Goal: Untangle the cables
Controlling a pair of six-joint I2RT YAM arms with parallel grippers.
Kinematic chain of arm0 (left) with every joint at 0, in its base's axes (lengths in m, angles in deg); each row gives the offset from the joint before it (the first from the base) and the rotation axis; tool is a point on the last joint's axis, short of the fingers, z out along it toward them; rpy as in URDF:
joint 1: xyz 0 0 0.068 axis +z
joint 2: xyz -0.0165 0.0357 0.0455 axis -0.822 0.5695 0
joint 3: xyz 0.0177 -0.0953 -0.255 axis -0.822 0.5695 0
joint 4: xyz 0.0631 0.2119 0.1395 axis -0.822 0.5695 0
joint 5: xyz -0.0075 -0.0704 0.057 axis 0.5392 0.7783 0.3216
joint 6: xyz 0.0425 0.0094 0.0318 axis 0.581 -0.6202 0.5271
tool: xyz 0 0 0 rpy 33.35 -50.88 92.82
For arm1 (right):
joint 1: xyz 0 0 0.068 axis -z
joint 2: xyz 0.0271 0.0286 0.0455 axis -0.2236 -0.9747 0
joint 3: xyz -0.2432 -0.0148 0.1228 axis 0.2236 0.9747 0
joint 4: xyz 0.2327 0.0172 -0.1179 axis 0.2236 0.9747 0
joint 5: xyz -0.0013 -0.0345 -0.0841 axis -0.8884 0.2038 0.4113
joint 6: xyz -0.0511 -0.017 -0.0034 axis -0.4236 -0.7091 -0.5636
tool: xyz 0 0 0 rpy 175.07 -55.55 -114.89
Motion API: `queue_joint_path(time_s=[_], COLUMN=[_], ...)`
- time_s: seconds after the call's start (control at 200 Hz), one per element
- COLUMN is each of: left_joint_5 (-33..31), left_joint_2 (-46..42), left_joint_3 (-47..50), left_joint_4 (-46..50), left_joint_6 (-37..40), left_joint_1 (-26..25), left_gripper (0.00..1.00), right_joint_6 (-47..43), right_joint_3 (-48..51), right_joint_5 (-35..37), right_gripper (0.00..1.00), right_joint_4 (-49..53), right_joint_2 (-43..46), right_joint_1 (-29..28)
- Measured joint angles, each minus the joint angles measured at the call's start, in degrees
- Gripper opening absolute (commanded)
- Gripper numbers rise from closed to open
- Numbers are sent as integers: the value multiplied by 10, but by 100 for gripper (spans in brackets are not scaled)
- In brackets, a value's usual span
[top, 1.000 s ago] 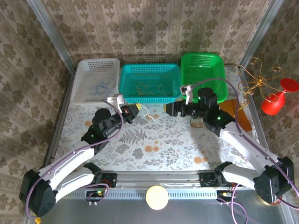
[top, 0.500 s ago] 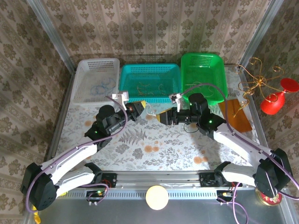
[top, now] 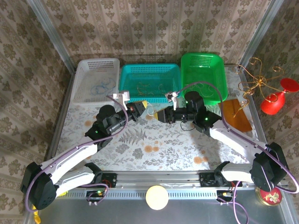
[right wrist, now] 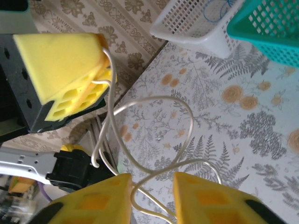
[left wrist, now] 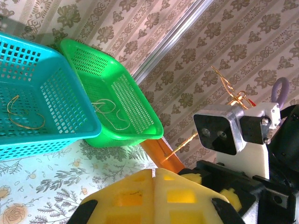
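looking nearly done: other wires [top: 103,86] sit in plastic baskets [top: 149,66] at the table's [top: 177,144] far edge. last thin pale white cable loop [right wrist: 192,123] hangs near them, left gripper [right wrist: 88,79] clamped on it, right gripper [right wrist: 152,186] spread loosely around it.

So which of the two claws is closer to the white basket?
Left. The left gripper, shut on the pale cable, hangs off the near right corner of the white basket. The right gripper is farther right, in front of the teal basket.
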Motion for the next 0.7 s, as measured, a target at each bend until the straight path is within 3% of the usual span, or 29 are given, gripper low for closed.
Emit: queue_joint_path(time_s=[0.085, 0.7], left_joint_5=[0, -22], left_joint_2=[0, -29], left_joint_3=[0, 42], left_joint_4=[-2, -3], left_joint_6=[-2, 1], left_joint_1=[0, 3], left_gripper=[0, 0], right_joint_6=[2, -10], right_joint_3=[-1, 16], right_joint_5=[0, 7], right_gripper=[0, 0], right_joint_4=[2, 40], right_joint_2=[0, 106], right_joint_1=[0, 50])
